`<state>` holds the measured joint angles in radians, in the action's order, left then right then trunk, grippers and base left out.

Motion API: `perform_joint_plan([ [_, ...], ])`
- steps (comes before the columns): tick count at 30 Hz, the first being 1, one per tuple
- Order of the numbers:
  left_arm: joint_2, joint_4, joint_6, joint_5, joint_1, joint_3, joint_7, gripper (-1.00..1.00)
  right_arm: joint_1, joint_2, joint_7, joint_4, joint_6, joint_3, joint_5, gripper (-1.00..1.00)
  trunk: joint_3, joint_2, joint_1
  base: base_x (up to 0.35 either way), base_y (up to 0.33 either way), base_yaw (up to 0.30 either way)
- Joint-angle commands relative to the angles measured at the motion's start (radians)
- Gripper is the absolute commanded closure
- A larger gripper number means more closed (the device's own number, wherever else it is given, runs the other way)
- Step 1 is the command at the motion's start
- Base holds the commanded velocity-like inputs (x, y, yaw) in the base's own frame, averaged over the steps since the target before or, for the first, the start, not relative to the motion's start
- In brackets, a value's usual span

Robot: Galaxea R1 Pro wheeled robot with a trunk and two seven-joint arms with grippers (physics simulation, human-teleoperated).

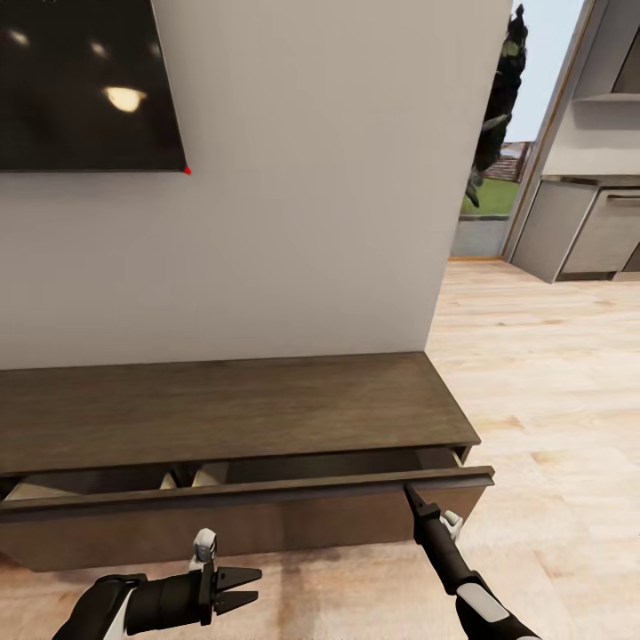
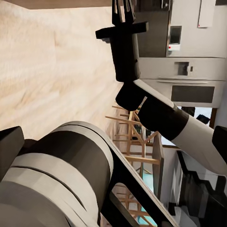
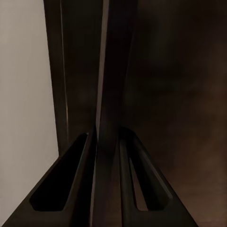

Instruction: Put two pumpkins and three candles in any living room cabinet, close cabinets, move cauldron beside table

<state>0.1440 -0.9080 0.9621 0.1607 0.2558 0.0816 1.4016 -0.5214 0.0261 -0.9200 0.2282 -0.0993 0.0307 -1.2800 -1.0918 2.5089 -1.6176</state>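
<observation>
- One drawer of the long dark brown cabinet (image 1: 222, 409) stands pulled out a little in the head view, with pale wood showing inside its left part; the cabinet sits against a pale wall (image 1: 302, 178), under the corner of a black TV screen (image 1: 84, 80).
- One long drawer front (image 1: 249, 493) runs along the cabinet's face, and the right gripper (image 1: 411, 492) meets its top edge near the right end, fingertips at the lip, the black arm rising to it from the lower right.
- The left gripper (image 1: 249, 588) hangs low over the pale wood floor (image 1: 551, 382), in front of the cabinet and apart from it, pointing to the right with its fingers wide open and nothing between them.
- Beyond the wall's end, grey kitchen cupboards (image 1: 578, 231) and a dark plant (image 1: 498, 98) by a window show at the far right.
- In the left wrist view, the right arm (image 2: 142, 85) reaches across to the dark cabinet edge, with the wood floor, wooden chairs (image 2: 135, 137) and kitchen appliances (image 2: 189, 71) behind it; the left gripper's own fingers show at the left and right edges.
- In the right wrist view, the two dark fingers (image 3: 71, 189) straddle the thin upright edge of the drawer front (image 3: 111, 85), closed narrowly upon it, one finger on each side.
</observation>
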Motion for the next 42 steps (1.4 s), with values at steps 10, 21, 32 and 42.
perform_joint_plan([
  [10,0.0,0.0,0.01,0.002,0.0,0.0,0.002,-1.0,0.0,0.0,-0.002,-0.033,-0.011,-0.001,-0.002,1.0,-0.001,0.0,0.0,-0.036,0.0,0.0],
  [21,0.0,0.0,0.01,0.002,0.0,-0.003,0.002,-1.0,0.0,0.0,-0.002,-0.033,-0.011,0.0,-0.001,1.0,-0.001,0.0,0.0,-0.022,0.0,0.0],
  [32,0.0,0.0,0.01,0.002,0.0,-0.005,0.002,-1.0,0.0,0.0,-0.002,-0.033,-0.011,0.0,-0.002,1.0,-0.001,0.0,0.0,-0.058,0.0,0.0],
  [42,0.0,-0.001,0.01,0.002,0.0,-0.005,0.002,-1.0,0.0,0.001,-0.002,-0.033,-0.011,-0.001,-0.001,1.0,-0.001,0.0,0.0,-0.028,0.0,0.0],
])
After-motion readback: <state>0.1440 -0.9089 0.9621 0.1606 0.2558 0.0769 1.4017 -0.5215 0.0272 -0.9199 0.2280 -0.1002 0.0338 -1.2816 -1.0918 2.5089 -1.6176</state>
